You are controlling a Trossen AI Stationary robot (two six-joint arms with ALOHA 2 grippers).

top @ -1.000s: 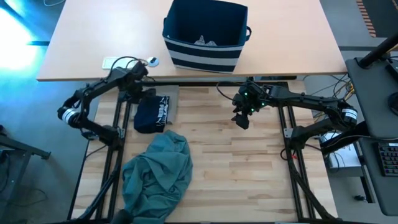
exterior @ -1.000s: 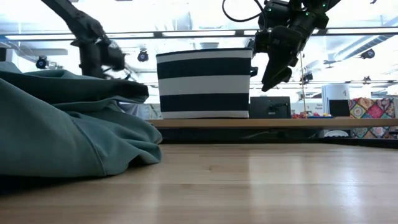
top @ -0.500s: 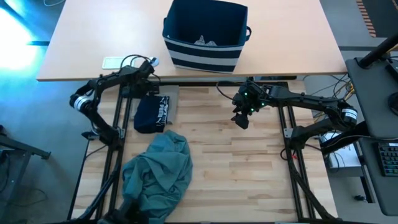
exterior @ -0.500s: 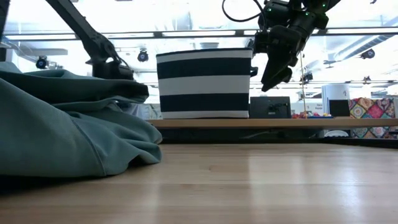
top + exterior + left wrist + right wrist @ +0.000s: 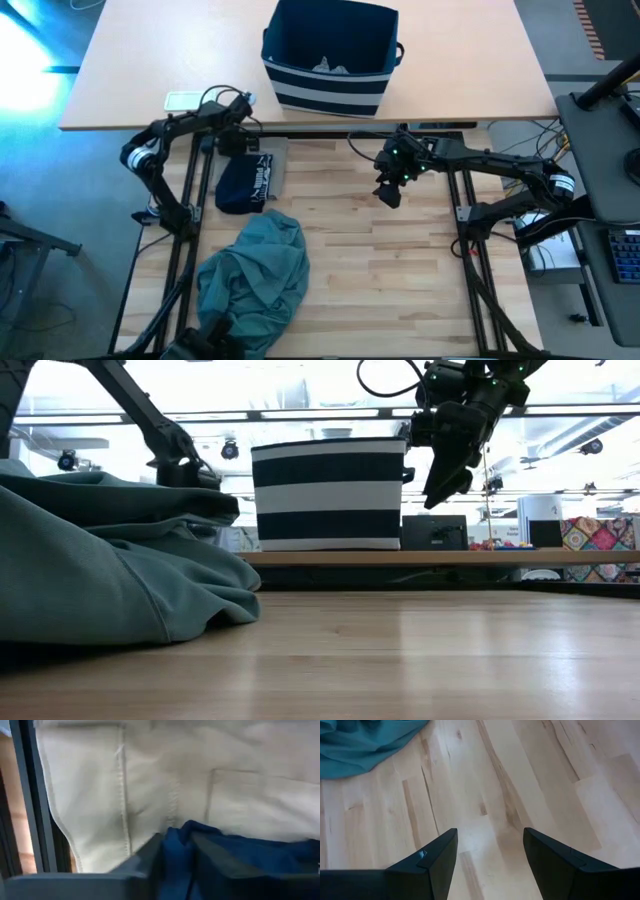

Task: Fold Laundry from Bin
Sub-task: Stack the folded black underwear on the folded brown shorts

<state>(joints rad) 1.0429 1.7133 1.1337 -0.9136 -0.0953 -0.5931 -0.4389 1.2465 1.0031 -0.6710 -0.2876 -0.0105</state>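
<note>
Two soft clothes sit stacked just in front of the boxy navy-blue fabric bin (image 5: pixel 330 55) with white stripes: a folded navy garment with white lettering (image 5: pixel 243 183) lies on a flat beige cloth (image 5: pixel 275 160). Your left gripper (image 5: pixel 238 140) is at the navy piece's edge nearest the bin, and its fingers (image 5: pixel 150 857) pinch a fold of blue cloth between them. Before you lift, make sure you hold only the navy piece, not the beige one under it. Pull slowly so the stack stays neat. Your right gripper (image 5: pixel 390 190) waits over bare wood, to the right of the stack, fingers (image 5: pixel 432 862) apart and empty. The big teal-green garment (image 5: pixel 250 280) lies crumpled farther from the bin. Small grey pieces (image 5: pixel 328 68) are inside the bin.
</note>
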